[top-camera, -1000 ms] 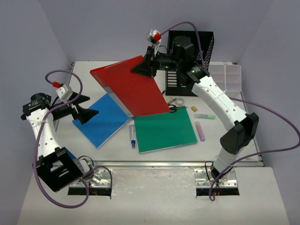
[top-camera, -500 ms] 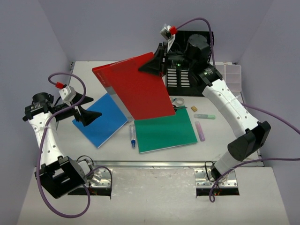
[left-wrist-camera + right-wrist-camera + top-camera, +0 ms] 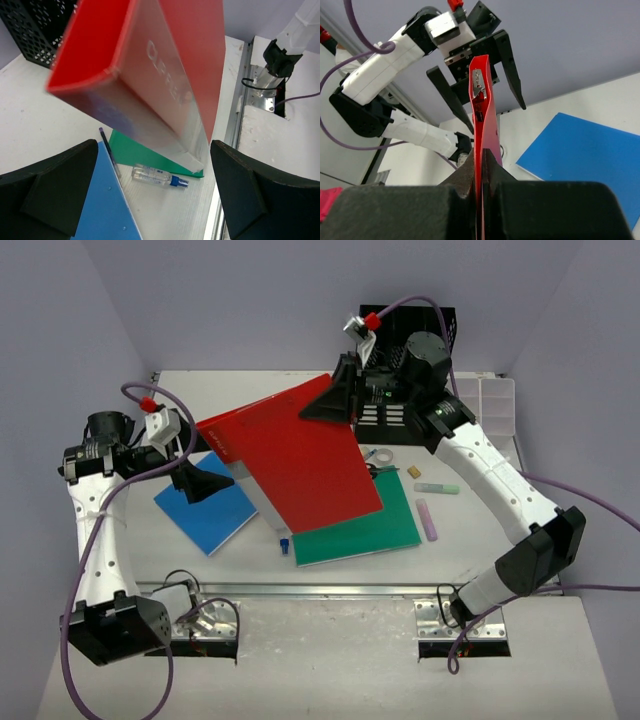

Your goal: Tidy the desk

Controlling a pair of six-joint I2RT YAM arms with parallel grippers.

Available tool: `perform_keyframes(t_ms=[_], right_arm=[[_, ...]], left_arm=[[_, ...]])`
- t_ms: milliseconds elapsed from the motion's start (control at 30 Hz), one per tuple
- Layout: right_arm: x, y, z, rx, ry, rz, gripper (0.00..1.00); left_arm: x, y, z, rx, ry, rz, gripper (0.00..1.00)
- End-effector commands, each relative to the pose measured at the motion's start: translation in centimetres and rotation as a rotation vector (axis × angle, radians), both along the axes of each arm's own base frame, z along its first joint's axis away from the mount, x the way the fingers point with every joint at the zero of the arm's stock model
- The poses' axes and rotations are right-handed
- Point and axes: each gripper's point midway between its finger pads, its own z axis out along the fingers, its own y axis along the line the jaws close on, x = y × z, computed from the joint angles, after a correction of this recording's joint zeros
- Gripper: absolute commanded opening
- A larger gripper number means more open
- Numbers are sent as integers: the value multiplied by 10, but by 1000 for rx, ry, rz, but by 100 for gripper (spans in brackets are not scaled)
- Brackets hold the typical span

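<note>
My right gripper is shut on the far edge of a red folder, which hangs tilted above the white desk. The right wrist view shows the folder edge-on, pinched at the right gripper. To the left, my open left gripper is level with the folder's silvery spine. In the left wrist view that spine hangs ahead of the left gripper, nothing between the fingers. A blue folder and a green folder lie flat below.
A small blue-capped bottle and a pen lie between the blue and green folders. Tape, a green marker and a purple marker lie right of centre. A black mesh holder and a clear box stand at the back.
The right gripper has raised the red folder and swung it toward the front, over the green folder and the bottle. The left gripper has risen and moved right, up to the folder's spine.
</note>
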Motion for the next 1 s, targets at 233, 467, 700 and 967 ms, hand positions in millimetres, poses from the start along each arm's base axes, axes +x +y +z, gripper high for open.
perform_keyframes(t_ms=[233, 467, 700, 967], right_arm=[[-40, -19, 15, 63, -52, 67, 0], [-36, -34, 26, 73, -73, 21, 0], [-32, -54, 33, 71, -102, -60, 0], [-30, -72, 29, 58, -127, -148, 0]], left_arm=[[-19, -24, 86, -235, -3, -178, 86], [-24, -22, 100, -278, 151, -166, 86], [-11, 3, 142, -301, 226, -59, 96], [15, 53, 169, -225, 237, 291, 100]])
